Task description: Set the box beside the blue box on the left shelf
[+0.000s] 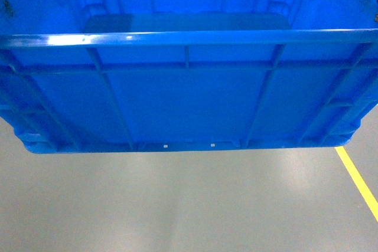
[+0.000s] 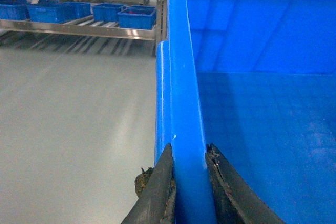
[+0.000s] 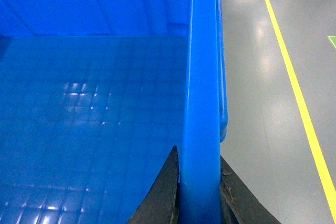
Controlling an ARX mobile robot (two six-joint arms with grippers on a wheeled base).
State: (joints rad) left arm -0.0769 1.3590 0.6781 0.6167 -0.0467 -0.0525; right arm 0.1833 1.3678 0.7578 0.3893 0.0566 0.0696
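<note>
The box, a large bright-blue open-top crate with ribbed walls, fills the upper head view and hangs above the grey floor. My left gripper is shut on its left rim, one finger outside the wall and one inside. My right gripper is shut on the right rim in the same way. The box's gridded bottom is bare. Far off in the left wrist view stands the left shelf, a silvery metal rack holding several small blue boxes. Which one the task means I cannot tell.
Grey floor stretches below and ahead of the box. A yellow floor line runs along the right, also seen in the right wrist view as the yellow line. Open floor lies between me and the rack.
</note>
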